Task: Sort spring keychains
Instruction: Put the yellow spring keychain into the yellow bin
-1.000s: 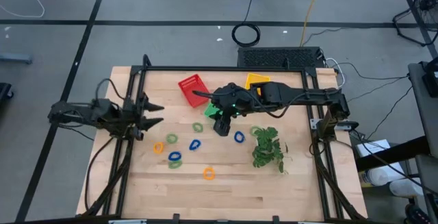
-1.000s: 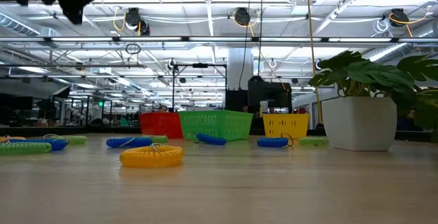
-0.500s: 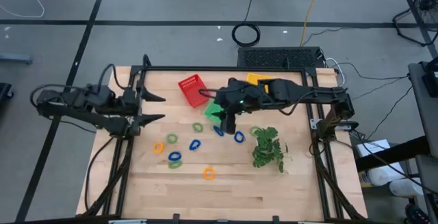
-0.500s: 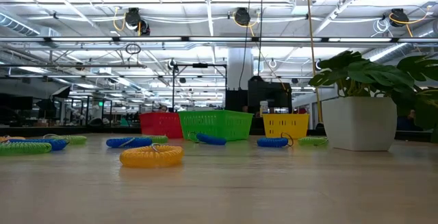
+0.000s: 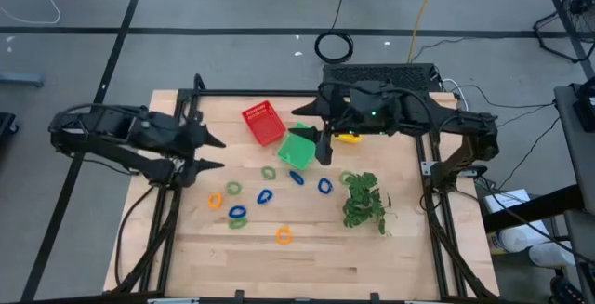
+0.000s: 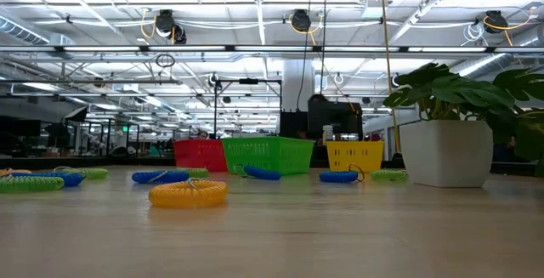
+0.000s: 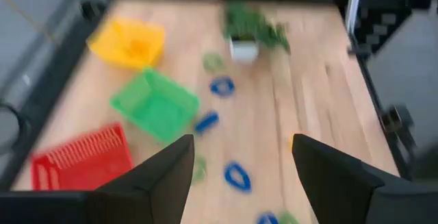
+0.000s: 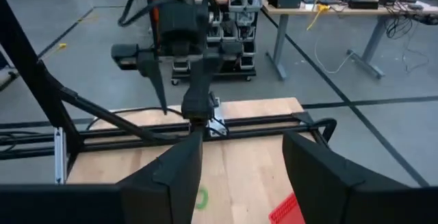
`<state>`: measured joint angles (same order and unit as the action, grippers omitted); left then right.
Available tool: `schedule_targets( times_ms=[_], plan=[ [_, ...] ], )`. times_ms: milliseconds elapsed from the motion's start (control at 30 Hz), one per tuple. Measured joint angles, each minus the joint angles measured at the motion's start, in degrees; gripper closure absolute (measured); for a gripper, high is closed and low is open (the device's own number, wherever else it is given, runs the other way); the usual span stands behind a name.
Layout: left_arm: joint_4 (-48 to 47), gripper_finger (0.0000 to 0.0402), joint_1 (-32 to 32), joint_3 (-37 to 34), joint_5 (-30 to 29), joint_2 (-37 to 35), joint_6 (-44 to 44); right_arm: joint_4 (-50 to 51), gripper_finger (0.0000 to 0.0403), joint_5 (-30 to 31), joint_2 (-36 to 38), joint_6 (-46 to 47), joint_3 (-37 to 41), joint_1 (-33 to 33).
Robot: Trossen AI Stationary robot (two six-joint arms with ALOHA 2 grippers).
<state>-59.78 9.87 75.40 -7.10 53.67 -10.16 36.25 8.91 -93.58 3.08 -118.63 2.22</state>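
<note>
Several spring keychains lie flat on the wooden table (image 5: 186, 267): four green (image 5: 269, 172), four blue (image 5: 324, 186) and two orange (image 5: 284, 236). In the low view an orange one (image 6: 188, 193) lies nearest. My left gripper (image 5: 214, 153) (image 7: 241, 142) hangs open above the table's left edge, pointing right. My right gripper (image 5: 314, 129) (image 8: 243, 142) is open and raised over the green basket (image 5: 298, 148), pointing left. Neither one holds anything. Both are out of the low view.
A red basket (image 5: 263, 123) and a yellow basket (image 5: 349, 113), the latter partly under the right arm, stand beside the green one near the far edge. A potted leafy plant (image 5: 364, 202) stands at the right. Bare wood lies along the near edge.
My right gripper has risen from well above the keychains by the green basket and drawn back toward the far right, which uncovers a blue keychain lying on the table. My left arm has lifted out of the low view, and its gripper has shifted slightly toward the right.
</note>
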Motion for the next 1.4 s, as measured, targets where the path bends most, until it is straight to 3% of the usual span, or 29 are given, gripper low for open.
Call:
schedule_targets(
  times_ms=[233,567,867,1400],
  plan=[
    [-14.88,0.0150,0.00,3.34,5.60,7.47,-4.70,-0.70,0.0211,0.00,0.39,-2.45,0.11,-0.03],
    [-30.17,0.0147,0.05,2.97,6.61,13.17,-5.61,-0.40,0.0211,0.01,0.33,-5.20,0.11,-0.03],
    [-28.06,0.0146,2.36,-8.38,4.66,13.18,-3.84,-0.43,0.0211,0.02,0.33,-7.21,0.11,-0.03],
    [-5.29,0.0146,8.06,-31.64,5.01,13.18,-6.79,-0.66,0.0211,0.06,0.61,-7.22,0.13,-0.03]
  ],
)
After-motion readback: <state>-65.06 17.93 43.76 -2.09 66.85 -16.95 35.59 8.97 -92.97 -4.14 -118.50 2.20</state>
